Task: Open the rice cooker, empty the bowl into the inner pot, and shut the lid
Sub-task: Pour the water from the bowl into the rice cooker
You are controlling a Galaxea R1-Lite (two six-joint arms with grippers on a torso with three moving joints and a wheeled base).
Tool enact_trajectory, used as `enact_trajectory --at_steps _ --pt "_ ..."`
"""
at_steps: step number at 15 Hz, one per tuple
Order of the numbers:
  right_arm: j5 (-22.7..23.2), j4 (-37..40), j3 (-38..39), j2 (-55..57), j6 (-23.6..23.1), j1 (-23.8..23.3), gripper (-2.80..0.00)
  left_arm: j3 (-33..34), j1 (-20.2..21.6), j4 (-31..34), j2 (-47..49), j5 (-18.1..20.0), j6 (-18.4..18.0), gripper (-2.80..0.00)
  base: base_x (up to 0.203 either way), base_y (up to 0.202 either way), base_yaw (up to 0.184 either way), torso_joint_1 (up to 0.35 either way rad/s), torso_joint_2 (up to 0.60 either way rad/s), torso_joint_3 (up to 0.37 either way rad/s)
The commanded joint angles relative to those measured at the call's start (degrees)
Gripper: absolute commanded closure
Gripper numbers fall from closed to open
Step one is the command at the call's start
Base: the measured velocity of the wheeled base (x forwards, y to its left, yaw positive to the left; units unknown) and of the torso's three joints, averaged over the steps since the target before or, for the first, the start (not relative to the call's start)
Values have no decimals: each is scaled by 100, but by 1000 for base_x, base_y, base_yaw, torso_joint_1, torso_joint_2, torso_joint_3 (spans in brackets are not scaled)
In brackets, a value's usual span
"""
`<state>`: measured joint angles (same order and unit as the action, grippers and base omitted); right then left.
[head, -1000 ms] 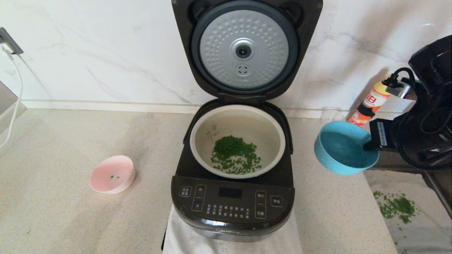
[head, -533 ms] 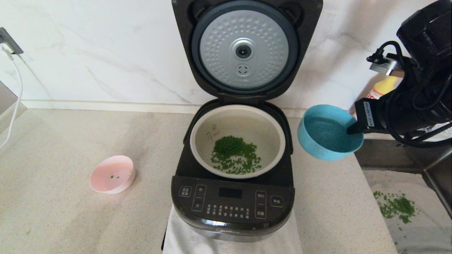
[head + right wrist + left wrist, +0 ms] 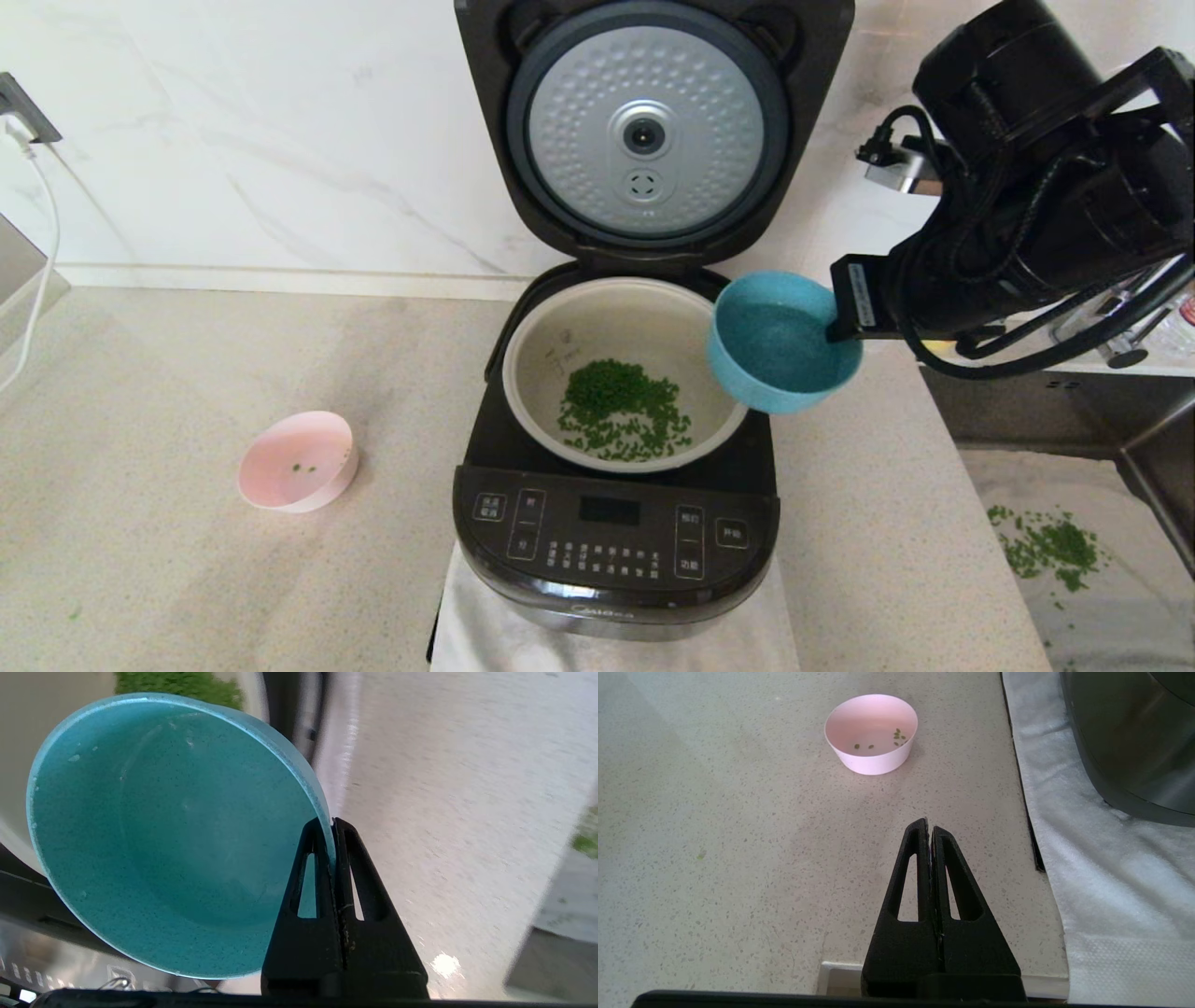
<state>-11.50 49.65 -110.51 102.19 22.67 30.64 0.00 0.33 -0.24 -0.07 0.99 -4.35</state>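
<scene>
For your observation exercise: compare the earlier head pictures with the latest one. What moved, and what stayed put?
The right gripper, shut on the round blue bowl's rim, carried it leftward and up, over the pale inner pot's edge. The black rice cooker's lid, the green bits and the pink bowl stayed put.

Bright, even daylight with soft shadows beside the rice cooker [image 3: 616, 523]. Glare streaks its glossy front; the right wrist view's background is motion-blurred.
</scene>
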Motion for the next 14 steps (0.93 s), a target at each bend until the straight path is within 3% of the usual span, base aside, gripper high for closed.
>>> enact_trajectory --at_steps 1,14 --pt "-49 -144 -16 257 9 125 0 44 2 -2 7 -2 -4 0 0 0 0 0 0 0" --pt "-518 -935 -85 724 -68 714 0 44 2 -2 7 -2 -4 0 0 0 0 0 0 0"
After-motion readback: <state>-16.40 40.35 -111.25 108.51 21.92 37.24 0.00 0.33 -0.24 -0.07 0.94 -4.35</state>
